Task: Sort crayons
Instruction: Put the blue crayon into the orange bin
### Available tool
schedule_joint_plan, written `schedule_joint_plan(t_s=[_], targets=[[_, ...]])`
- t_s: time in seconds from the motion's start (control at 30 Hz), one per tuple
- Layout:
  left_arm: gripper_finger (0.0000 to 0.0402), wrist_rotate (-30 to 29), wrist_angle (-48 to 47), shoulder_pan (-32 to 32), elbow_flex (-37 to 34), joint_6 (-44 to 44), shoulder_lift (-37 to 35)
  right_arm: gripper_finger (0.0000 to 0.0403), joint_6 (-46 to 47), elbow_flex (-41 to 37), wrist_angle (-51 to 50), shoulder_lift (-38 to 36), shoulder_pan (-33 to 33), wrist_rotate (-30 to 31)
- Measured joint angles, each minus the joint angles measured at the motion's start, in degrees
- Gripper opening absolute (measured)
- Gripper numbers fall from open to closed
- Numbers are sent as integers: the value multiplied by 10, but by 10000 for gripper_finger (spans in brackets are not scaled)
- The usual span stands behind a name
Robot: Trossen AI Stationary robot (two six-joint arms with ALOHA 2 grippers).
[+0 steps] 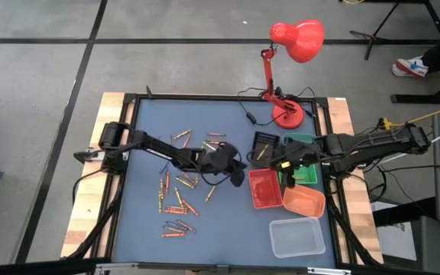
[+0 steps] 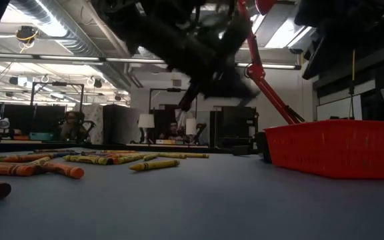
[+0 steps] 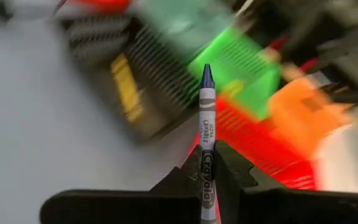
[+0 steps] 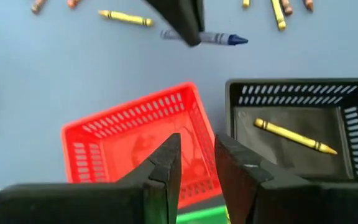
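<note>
In the left wrist view the trays beyond the blue crayon (image 3: 206, 134) are smeared by motion; the black tray (image 3: 135, 74), the green tray (image 3: 241, 59), the red tray (image 3: 260, 146) and the orange tray (image 3: 303, 109) show only as streaks of colour, and the yellow shape in the black one cannot be made out; the crayon's lower end is cut off by the bottom edge. In the low view both arms are dark, blurred masses cut off by the top edge; the people in the room behind are too small to tell. In the right wrist view the red tray (image 4: 129, 140) is partly hidden behind the right claw (image 4: 196, 163); the black tray (image 4: 291, 93) is cut by the edge.
</note>
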Motion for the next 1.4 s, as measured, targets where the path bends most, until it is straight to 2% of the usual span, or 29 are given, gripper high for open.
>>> schedule_joint_plan(t_s=[0.2,0.4,0.9,1.1,1.27,1.4], targets=[[4,-1,138,-18,0,100,-1,95,9,0,49,0,0,0],[4,-2,200,-28,0,161,-1,95,-7,0,118,0,0,-27],[5,-2,198,-52,0,238,-1,95,-76,0,173,0,0,-76],[5,-2,198,-55,0,242,-1,95,-76,0,176,0,0,-78],[5,-1,198,-54,0,242,-1,95,-89,0,186,0,0,-117],[5,0,199,-55,1,242,-2,95,-90,0,201,0,0,-120]])
